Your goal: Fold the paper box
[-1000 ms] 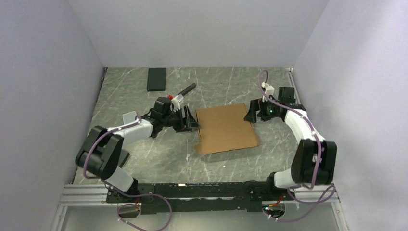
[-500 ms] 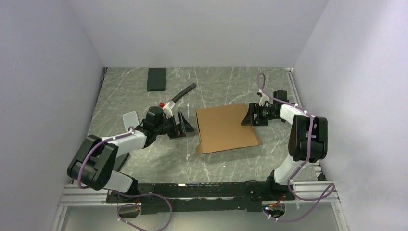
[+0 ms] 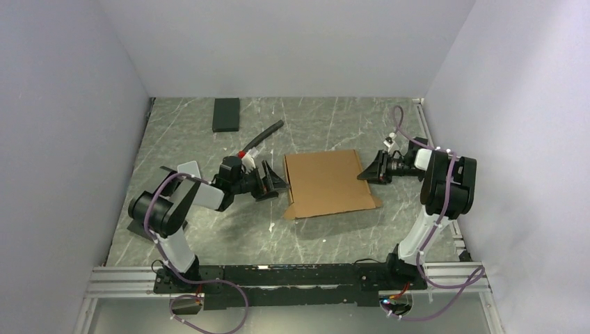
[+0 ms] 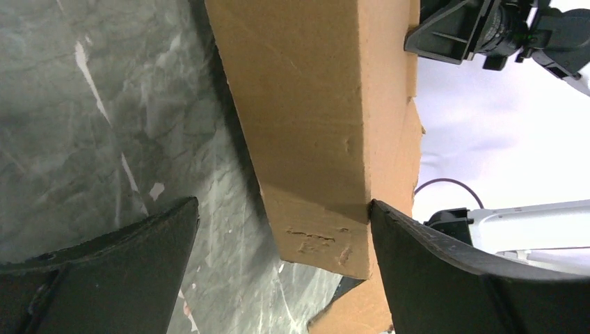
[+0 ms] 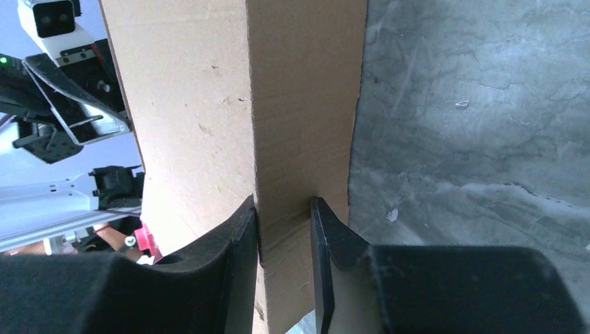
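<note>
**Item:** paper box point(image 3: 327, 182); brown cardboard, shallow, lying flat at mid-table between the two arms, a little askew.

**Right claw** point(image 5: 284, 209): closed narrow on the box's right side wall, cardboard pinched between its fingers point(image 5: 236, 243).

**Left claw** point(image 4: 284, 203): spread wide at the left side wall; one fingertip touches the box's top edge; the other hangs apart over the table; nothing gripped.

**Step in hand, as judged:** squaring up the side walls; most of the folding looks done.

**Advice:** hold the right pinch firm as an anchor; close the left claw low and level on its wall; press both sides evenly, lest the box slide or twist; go gently at the dented near-left corner.

**Surface:** table point(image 3: 229, 229); dark grey-green marble pattern; hard, probably slick under card.

**Room:** pale walls point(image 3: 278, 49) on three sides; black block point(image 3: 226, 115) at the far left, well apart.
</note>
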Tool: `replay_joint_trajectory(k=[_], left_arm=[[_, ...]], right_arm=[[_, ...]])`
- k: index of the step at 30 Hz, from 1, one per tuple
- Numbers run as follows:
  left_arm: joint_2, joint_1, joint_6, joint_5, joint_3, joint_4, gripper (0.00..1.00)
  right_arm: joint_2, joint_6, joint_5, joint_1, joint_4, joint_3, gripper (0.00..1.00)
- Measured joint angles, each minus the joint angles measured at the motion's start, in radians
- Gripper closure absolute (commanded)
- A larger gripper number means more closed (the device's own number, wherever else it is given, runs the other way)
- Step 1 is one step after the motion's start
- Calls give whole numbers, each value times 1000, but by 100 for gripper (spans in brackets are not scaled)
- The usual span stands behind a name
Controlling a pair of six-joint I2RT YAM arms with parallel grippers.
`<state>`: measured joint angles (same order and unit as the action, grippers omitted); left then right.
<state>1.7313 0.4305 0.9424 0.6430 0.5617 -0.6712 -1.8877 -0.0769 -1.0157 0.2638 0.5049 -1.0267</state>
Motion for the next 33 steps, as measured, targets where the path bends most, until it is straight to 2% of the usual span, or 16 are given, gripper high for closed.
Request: replay_joint_trajectory(k=[9,13,14,18,22,27,28,29,33], left_arm=[[90,13,89,34,18,-153,0],[109,27,118,41,27,-180,3],[117,33,122,41,36,-181,6],[143,47,153,40,61,-182,34],[155,51,193,34,63,-180,45],[150,51,233,25,63,-164,50],[145,51,242,23,63,-157,50],[137,50,253,22,63,-150,50],[101,41,306,18,73,-107,53]], right_arm=[[-40,-16,-61,23,17,-12,77],[-40,-21,-64,24,19,-13,70],[-42,-26,-64,24,22,-16,67],[-43,-46,-67,24,45,-23,47],[-20,-93,-27,23,89,-23,33],[174,-180,58,23,124,-24,19],[237,-204,66,23,124,-24,6],[290,-226,66,23,124,-25,1],[549,-455,24,11,114,-12,0]])
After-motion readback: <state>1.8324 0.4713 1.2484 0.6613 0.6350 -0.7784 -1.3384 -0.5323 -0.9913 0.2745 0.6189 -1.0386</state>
